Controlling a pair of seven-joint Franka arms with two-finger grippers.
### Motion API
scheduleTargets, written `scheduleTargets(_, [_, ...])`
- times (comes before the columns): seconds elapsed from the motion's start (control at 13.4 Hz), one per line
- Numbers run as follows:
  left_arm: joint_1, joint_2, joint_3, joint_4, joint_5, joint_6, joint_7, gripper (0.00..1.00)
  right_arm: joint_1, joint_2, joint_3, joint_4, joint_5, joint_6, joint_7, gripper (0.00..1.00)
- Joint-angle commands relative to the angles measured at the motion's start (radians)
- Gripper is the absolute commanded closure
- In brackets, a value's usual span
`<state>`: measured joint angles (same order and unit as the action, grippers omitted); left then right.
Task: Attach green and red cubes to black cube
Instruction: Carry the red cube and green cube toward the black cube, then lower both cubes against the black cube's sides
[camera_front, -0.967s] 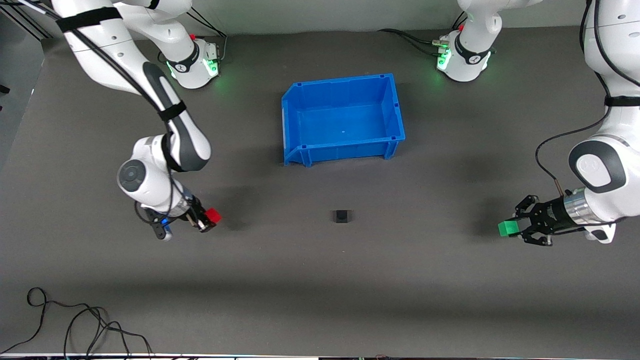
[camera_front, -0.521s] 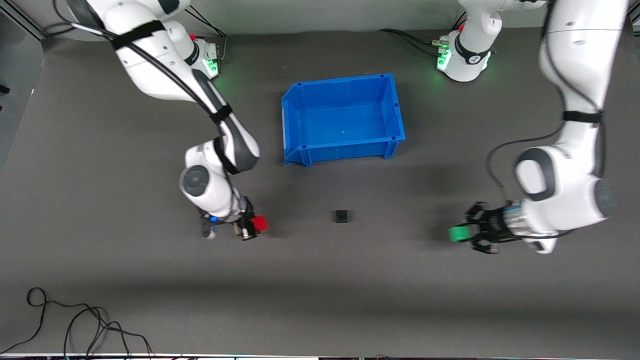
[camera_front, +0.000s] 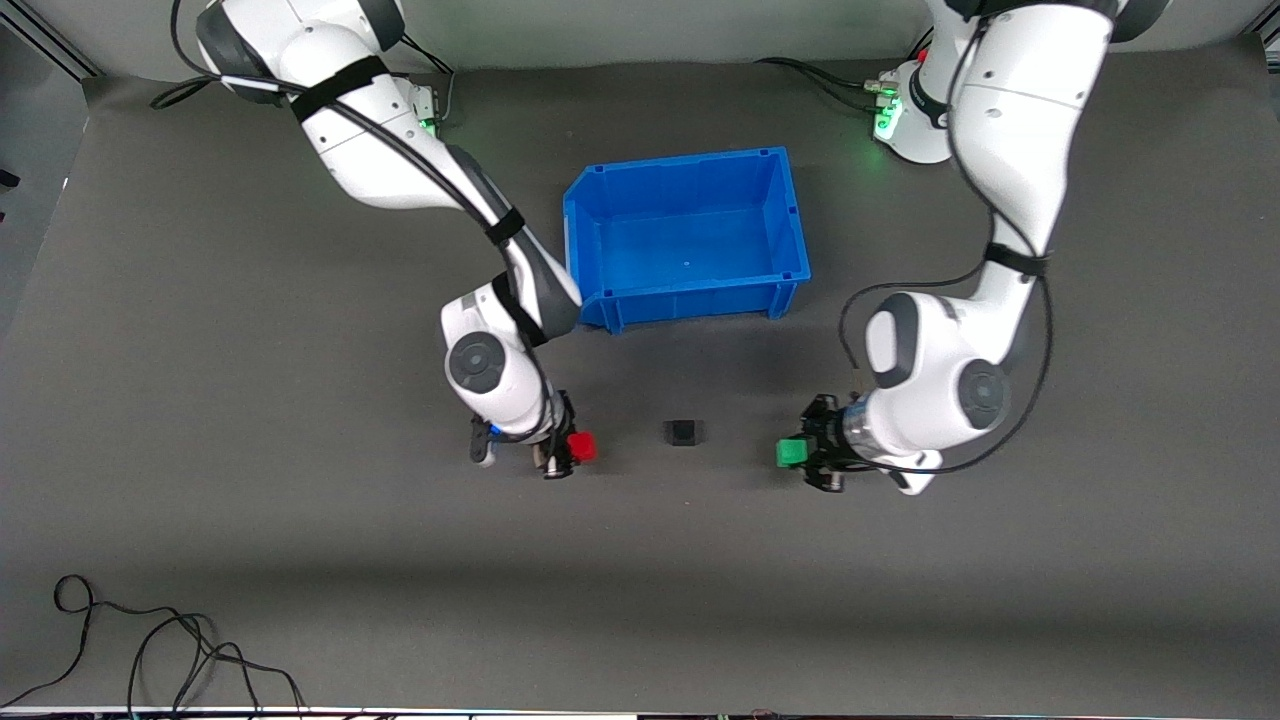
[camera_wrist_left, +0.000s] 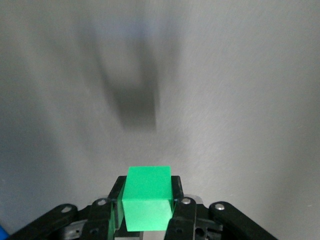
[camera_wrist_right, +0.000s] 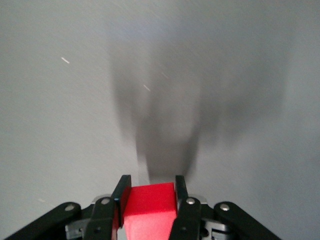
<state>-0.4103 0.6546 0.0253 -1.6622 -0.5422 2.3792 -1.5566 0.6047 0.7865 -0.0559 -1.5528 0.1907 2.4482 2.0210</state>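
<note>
The black cube (camera_front: 684, 432) sits on the dark table, nearer to the front camera than the blue bin. My right gripper (camera_front: 578, 449) is shut on the red cube (camera_front: 582, 446) and holds it low, beside the black cube toward the right arm's end; the red cube also shows between the fingers in the right wrist view (camera_wrist_right: 149, 202). My left gripper (camera_front: 797, 455) is shut on the green cube (camera_front: 790, 453), low beside the black cube toward the left arm's end; the green cube also shows in the left wrist view (camera_wrist_left: 148, 196). The black cube is out of both wrist views.
A blue bin (camera_front: 690, 302) stands open and empty, farther from the front camera than the black cube. A loose black cable (camera_front: 150, 650) lies near the table's front edge at the right arm's end.
Both arms have swung inward toward the black cube, each carrying its cube. The black cube and the bin have not moved.
</note>
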Motion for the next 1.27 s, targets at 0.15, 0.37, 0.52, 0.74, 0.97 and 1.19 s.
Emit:
scheduleTargets(0.15, [-0.111,0.060,0.021,0.030,0.013,0.066,-0.104,0.63,0.066,0.056,-0.013,0.097,-0.112,-0.103,0.201,1.00])
scheduleTargets(0.37, [-0.145,0.079,0.021,0.032,0.011,0.115,-0.134,0.63,0.098,0.121,-0.015,0.196,-0.126,-0.187,0.281,1.00])
scheduleTargets(0.52, [-0.160,0.092,0.021,0.032,0.011,0.150,-0.151,0.63,0.101,0.142,-0.013,0.232,-0.157,-0.213,0.304,1.00])
scheduleTargets(0.74, [-0.186,0.106,0.021,0.032,0.013,0.178,-0.171,0.63,0.099,0.143,-0.013,0.232,-0.157,-0.213,0.306,1.00])
scheduleTargets(0.97, [-0.199,0.109,0.021,0.028,0.011,0.189,-0.184,0.63,0.099,0.146,-0.013,0.234,-0.157,-0.212,0.323,1.00])
scheduleTargets(1.19, [-0.216,0.115,0.021,0.030,0.011,0.215,-0.227,0.63,0.099,0.183,-0.013,0.312,-0.159,-0.213,0.358,1.00])
